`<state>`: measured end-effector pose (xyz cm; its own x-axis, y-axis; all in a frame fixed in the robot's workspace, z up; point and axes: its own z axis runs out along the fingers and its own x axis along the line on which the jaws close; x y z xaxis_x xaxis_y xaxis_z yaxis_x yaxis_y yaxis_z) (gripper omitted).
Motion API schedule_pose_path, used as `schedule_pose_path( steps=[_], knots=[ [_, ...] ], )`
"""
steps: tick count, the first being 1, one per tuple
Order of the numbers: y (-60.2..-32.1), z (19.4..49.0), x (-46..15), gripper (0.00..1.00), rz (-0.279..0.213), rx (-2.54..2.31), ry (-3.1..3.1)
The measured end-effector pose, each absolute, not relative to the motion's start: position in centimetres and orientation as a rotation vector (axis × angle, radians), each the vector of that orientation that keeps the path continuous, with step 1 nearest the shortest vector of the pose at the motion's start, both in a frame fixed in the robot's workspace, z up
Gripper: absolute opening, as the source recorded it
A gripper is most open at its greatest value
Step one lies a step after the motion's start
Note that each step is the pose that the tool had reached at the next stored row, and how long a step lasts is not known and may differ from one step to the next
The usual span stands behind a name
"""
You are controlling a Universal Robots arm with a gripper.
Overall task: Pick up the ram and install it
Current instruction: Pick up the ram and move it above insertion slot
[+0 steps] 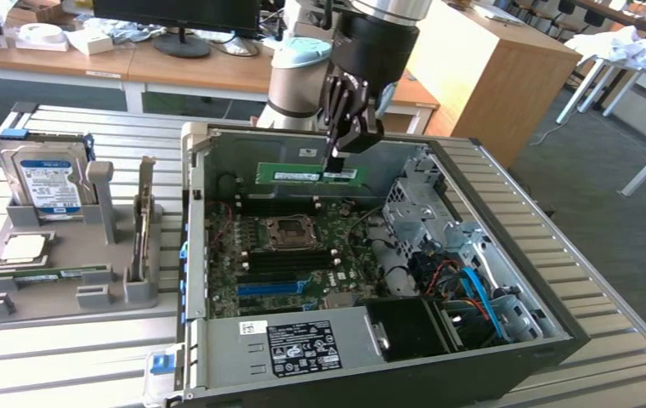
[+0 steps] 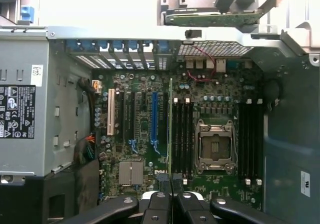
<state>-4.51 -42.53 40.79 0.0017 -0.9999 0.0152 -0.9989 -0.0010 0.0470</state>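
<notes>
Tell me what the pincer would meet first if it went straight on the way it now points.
Shut on the ram, the pincer points down at the motherboard. The ram's edge would probably meet the black memory slots beside the processor socket first; depth leaves the exact slot unclear.

Grey metal computer case (image 1: 196,161): open top, green motherboard (image 1: 252,255) left reachable from above. Room is narrowed by silver drive cage (image 1: 420,208), grey power supply box (image 1: 232,340), and black gripper (image 1: 335,167) clamped on thin green ram stick (image 1: 295,175).
</notes>
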Motion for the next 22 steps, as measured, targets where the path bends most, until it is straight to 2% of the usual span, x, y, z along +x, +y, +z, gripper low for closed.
schedule_pose_path(
  steps=[12,22],
  knots=[
    [-40.5,40.7,-4.5,0.11,-0.033,2.19,-2.192],
    [-40.5,40.2,-4.5,0.11,-0.033,2.19,-2.193]
  ],
)
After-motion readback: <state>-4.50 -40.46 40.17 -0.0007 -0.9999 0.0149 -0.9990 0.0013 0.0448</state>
